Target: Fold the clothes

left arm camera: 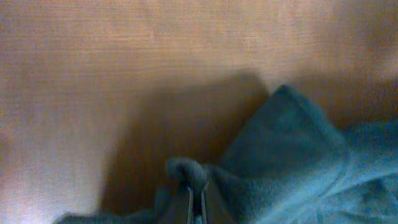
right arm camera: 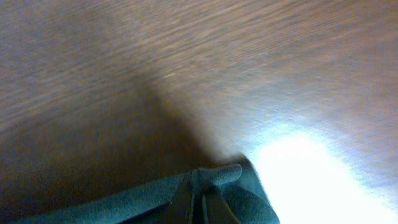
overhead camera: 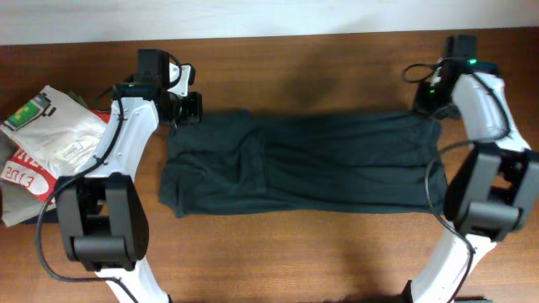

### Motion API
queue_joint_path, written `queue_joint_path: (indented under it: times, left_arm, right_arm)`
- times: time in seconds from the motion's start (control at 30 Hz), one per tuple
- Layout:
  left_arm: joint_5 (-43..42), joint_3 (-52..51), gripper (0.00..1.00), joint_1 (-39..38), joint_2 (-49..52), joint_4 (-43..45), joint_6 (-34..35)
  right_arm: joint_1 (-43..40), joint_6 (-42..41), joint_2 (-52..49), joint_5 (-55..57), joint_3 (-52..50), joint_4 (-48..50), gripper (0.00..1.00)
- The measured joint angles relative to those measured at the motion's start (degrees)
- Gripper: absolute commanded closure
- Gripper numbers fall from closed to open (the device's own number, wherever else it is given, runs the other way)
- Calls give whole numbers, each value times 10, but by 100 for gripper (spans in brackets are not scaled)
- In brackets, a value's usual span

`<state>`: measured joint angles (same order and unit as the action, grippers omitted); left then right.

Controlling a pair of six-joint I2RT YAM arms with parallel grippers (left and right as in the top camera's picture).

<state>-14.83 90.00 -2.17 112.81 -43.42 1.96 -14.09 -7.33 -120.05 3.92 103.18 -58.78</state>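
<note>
The dark green T-shirt [overhead camera: 303, 164] lies folded into a long band across the middle of the table, plain side up, no letters showing. My left gripper [overhead camera: 187, 108] is at its far left corner, shut on a pinch of the cloth [left arm camera: 186, 171], with the fingertips [left arm camera: 196, 198] close together. My right gripper [overhead camera: 431, 103] is at the far right corner, shut on the shirt's edge [right arm camera: 214, 177], with the fingertips [right arm camera: 200, 202] under a bunched fold. Both corners look slightly lifted.
A white plastic bag with a green label [overhead camera: 55, 130] and a red-and-white printed plastic bag lie crumpled at the left edge. Bare wooden table [overhead camera: 320, 67] shows behind and in front of the shirt.
</note>
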Motion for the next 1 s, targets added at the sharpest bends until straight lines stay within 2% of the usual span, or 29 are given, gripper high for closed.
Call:
queue_joint_path:
  times: [0.13, 0.2, 0.23, 0.37, 0.4, 0.43, 0.47, 0.53, 0.57, 0.67, 0.73, 0.9, 1.0]
  left_arm:
    - [-1, 2, 100, 2, -11, -109, 0]
    - [-2, 2, 100, 5, -11, -150, 0]
    - [-2, 2, 99, 10, -11, -198, 0]
    - [-2, 2, 99, 10, -11, -258, 0]
    - [-2, 2, 99, 10, -11, -265, 0]
    - [-2, 2, 75, 10, -11, -273, 0]
    - [-2, 2, 62, 10, -11, -285, 0]
    - [-2, 1, 49, 10, -11, -310, 2]
    - [-2, -2, 46, 10, -11, -322, 6]
    - [-1, -6, 44, 10, -11, -342, 6]
    - [-2, -6, 44, 10, -11, -339, 6]
    - [-2, -7, 44, 10, -11, -285, 6]
    - [-2, -9, 44, 10, -11, -257, 6]
  right_arm:
    - [-35, -2, 23, 2, 3, -150, 96]
    - [-47, -2, 23, 4, -5, -188, 95]
    - [-49, -2, 23, 4, -8, -193, 95]
    - [-51, -1, 23, 9, -28, -238, 90]
    - [-51, -2, 23, 12, -35, -250, 80]
    - [-51, -2, 23, 19, -47, -263, 55]
    - [-51, -3, 23, 31, -58, -270, 48]
    - [-53, 1, 23, 47, -74, -271, 40]
    - [-56, -2, 23, 54, -83, -270, 30]
    - [-72, -1, 23, 67, -98, -254, 25]
    - [-87, 6, 23, 59, -98, -236, 17]
    - [-105, 89, 23, -22, -134, -171, 5]
    - [-105, 130, 22, -54, -199, -98, 4]
